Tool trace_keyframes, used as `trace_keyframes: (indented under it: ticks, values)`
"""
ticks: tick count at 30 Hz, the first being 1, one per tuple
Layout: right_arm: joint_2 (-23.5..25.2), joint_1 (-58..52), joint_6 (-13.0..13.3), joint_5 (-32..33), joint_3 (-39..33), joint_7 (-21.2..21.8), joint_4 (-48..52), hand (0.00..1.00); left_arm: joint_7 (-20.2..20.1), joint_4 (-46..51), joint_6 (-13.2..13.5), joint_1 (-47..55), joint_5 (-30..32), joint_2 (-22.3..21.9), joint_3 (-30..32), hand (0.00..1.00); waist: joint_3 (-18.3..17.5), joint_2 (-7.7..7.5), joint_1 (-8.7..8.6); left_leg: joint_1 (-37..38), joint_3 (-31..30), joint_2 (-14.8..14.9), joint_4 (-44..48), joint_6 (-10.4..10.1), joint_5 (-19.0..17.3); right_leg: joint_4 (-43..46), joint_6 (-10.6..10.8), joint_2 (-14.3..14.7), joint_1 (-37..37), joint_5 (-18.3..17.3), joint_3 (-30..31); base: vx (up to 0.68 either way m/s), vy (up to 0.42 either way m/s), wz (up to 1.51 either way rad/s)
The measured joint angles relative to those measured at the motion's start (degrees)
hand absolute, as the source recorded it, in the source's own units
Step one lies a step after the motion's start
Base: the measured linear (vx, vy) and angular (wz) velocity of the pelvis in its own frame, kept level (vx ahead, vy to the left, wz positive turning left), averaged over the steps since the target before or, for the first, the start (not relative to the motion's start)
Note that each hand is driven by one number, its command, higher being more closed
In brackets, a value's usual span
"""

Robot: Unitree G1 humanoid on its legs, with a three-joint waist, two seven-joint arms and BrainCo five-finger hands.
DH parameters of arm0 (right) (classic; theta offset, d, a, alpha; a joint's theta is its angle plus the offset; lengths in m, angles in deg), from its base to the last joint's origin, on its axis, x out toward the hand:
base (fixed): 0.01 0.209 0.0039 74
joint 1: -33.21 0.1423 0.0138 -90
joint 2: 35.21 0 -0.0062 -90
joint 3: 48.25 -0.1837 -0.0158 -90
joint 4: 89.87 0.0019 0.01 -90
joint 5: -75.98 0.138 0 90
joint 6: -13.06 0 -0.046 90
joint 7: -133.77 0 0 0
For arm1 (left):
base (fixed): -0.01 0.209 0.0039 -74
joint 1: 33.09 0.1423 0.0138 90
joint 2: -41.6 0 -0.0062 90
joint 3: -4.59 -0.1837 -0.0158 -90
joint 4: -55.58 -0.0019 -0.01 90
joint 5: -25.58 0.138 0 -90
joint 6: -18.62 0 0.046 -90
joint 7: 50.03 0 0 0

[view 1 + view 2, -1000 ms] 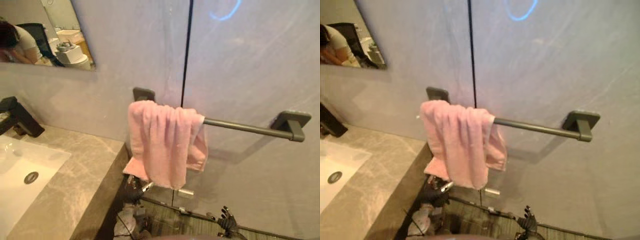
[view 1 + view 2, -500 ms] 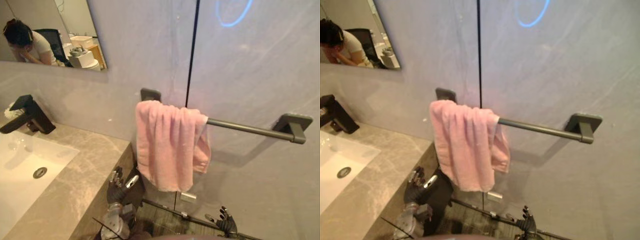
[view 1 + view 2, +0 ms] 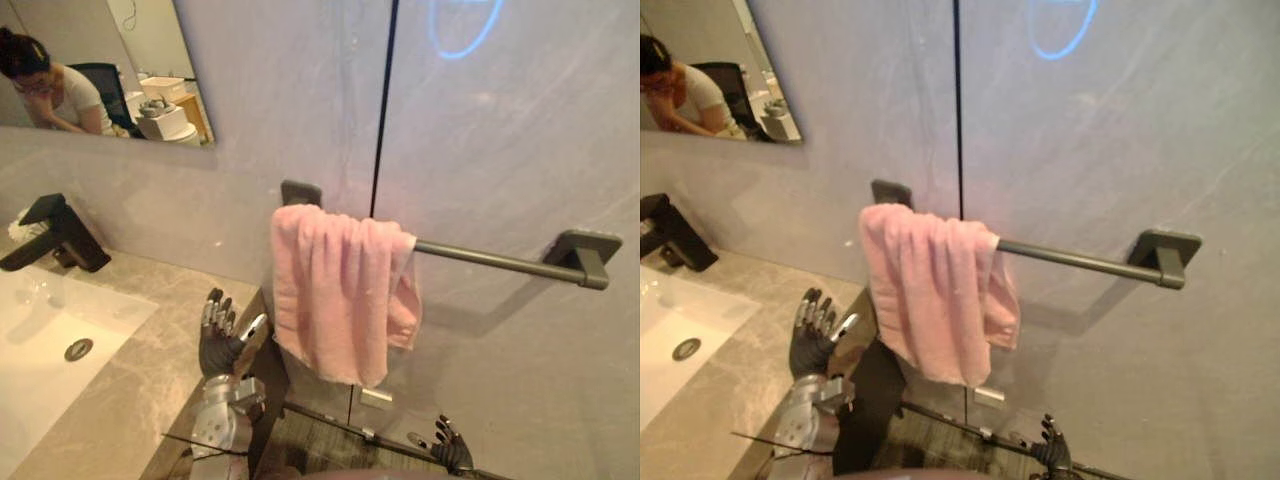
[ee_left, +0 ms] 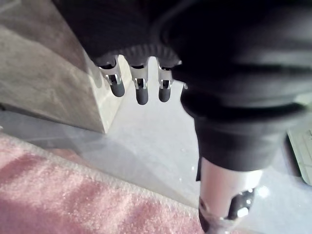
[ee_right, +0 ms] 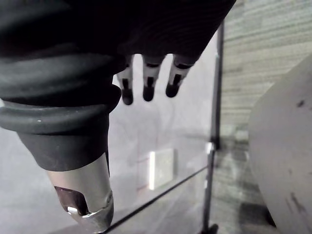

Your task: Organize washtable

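Observation:
A pink towel (image 3: 340, 290) hangs bunched over the left end of a dark wall rail (image 3: 500, 262), folds trailing down. My left hand (image 3: 222, 340) is raised beside the counter's corner, just left of the towel's lower edge, fingers straight and empty. The left wrist view has the fingertips (image 4: 141, 95) near the marble counter edge (image 4: 44, 83), with pink towel (image 4: 73, 200) below them. My right hand (image 3: 450, 452) hangs low near the floor, fingers spread and relaxed; its wrist view has straight fingers (image 5: 148, 85) over a glass panel.
A marble washtable (image 3: 130, 390) with a white sink (image 3: 40, 340) and black tap (image 3: 55, 235) lies at left. A mirror (image 3: 110, 70) above reflects a seated person. The rail's right bracket (image 3: 585, 255) stands on the wall. A glass panel edge (image 3: 380, 100) runs vertically.
My left hand has risen from below the counter's corner to beside the towel's lower edge, fingers now spread upward. The view shifted slightly. The right hand stays low.

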Motion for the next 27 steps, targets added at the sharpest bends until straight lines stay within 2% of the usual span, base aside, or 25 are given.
trace_keyframes:
  ticks: [7, 16, 17, 21, 23, 26, 27]
  values:
    - [-0.13, 0.04, -0.05, -0.02, 0.03, 1.28, -0.24, 0.00, -2.35, -3.16, 0.07, -3.16, 0.02, 2.42, -2.62, 0.00, -1.29, 0.19, -0.04, 1.28, 1.88, 0.79, -1.74, -0.09, 0.11, -1.46, -0.25, 0.62, 0.08, 0.85, 1.74, 0.02, -0.006, -0.13]
    - [-0.71, 1.15, -0.17, -0.11, -0.01, 2.35, -0.26, 0.00, -2.83, -9.35, 1.03, -6.50, 0.43, 4.71, -3.42, 0.00, -1.51, 0.83, -0.70, 3.14, 2.33, 0.90, -6.08, -0.59, 1.68, -4.15, -0.61, 1.81, 0.28, 2.23, 2.82, 0.00, -0.009, -0.07]
    - [-0.84, 1.55, -0.16, -0.11, -0.02, 2.37, -0.24, 0.00, -2.94, -9.99, 1.23, -6.56, 1.46, 5.13, -3.41, 1.00, -1.50, 0.96, -0.60, 3.21, 2.51, 0.93, -6.58, -0.59, 2.00, -4.23, -0.68, 2.11, 0.24, 2.36, 3.07, -0.01, -0.021, -0.06]
    - [-0.98, 2.07, -0.17, -0.10, 0.00, 2.43, 0.34, 0.00, -3.65, -13.48, 0.85, -6.82, 2.61, 6.27, -3.47, 1.00, -1.33, 1.23, -0.56, 4.37, 3.29, 1.00, -8.26, -0.58, 2.79, -4.23, -0.69, 2.51, 0.16, 2.59, 3.99, -0.02, -0.019, -0.11]
    - [-0.98, 2.64, -0.20, -0.09, 0.06, 2.45, 2.83, 0.00, -5.10, -17.39, -0.70, -7.64, 3.64, 7.04, -4.92, 1.00, -1.05, 1.60, -2.06, 4.79, 3.81, 0.96, -8.81, -0.57, 2.82, -4.23, -0.54, 2.79, -0.09, 2.76, 4.88, -0.03, -0.010, -0.20]
    - [-0.86, 2.57, -0.04, -0.06, 0.45, 2.52, 8.23, 0.00, -6.31, -18.25, -1.33, -8.03, 4.08, 7.08, -7.09, 1.00, -0.99, 1.84, -3.40, 5.07, 5.24, 1.02, -8.89, -0.57, 2.80, -4.21, -0.52, 3.15, -0.95, 2.88, 6.69, -0.01, 0.003, -0.27]
    - [-0.86, 2.35, -0.03, -0.06, 0.38, 2.48, 9.29, 0.00, -6.35, -18.36, -1.42, -8.44, 4.08, 7.09, -7.49, 1.00, -0.96, 1.82, -3.39, 5.11, 5.35, 1.02, -8.91, -0.57, 2.80, -4.22, -0.51, 3.22, -1.02, 2.91, 6.91, 0.03, -0.006, -0.20]
